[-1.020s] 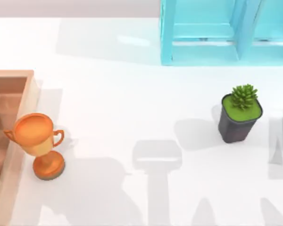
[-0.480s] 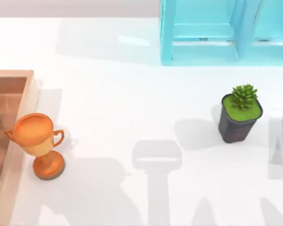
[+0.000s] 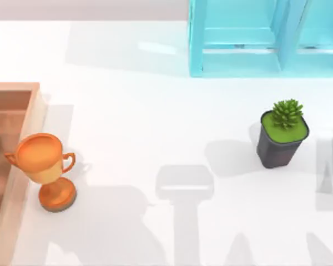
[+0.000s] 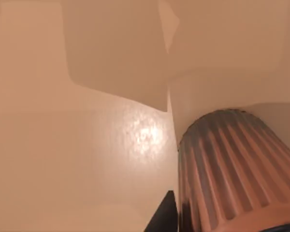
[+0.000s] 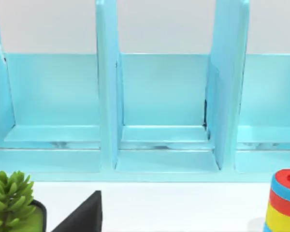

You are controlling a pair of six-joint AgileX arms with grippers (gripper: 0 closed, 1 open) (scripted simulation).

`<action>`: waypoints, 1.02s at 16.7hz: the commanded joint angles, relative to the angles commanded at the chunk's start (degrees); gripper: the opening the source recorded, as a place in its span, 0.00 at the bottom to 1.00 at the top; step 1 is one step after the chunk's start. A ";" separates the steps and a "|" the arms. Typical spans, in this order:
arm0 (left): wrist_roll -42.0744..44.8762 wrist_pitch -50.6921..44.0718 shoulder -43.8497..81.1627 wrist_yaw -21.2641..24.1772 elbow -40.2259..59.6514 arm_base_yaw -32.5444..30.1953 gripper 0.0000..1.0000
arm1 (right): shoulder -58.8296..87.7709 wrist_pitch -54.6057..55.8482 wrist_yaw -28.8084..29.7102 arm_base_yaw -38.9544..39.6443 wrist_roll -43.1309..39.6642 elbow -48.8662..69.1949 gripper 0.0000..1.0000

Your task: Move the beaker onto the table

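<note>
Beaker (image 4: 232,174), a small reddish-brown translucent ribbed cup, upright on what looks like the floor of the light wooden raised-rim tray (image 3: 14,87), left gripper (image 4: 165,218) just beside its wall, grip impossible to tell. Likely light, stiff, slick and perhaps brittle: best pinched gently on opposite sides at mid-height, kept upright, then set on the glossy white table (image 3: 133,127) right of the tray. Farther right of the tray, right gripper (image 5: 82,215) parked facing the turquoise frame (image 5: 159,96), opening likewise impossible to tell.

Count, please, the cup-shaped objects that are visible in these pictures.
2. The orange trophy stands at the table's left side, beside the wooden tray. The beaker appears close in the left wrist view. Others may be hidden.
</note>
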 joint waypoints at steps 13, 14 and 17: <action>-1.93 -5.78 -5.70 0.40 6.07 -1.50 0.00 | 0.00 0.00 0.00 0.00 0.00 0.00 1.00; -3.02 -8.46 -7.52 0.65 8.24 -2.90 0.00 | 0.00 0.00 0.00 0.00 0.00 0.00 1.00; -7.58 -17.25 -11.06 1.42 13.25 -8.74 0.00 | 0.00 0.00 0.00 0.00 0.00 0.00 1.00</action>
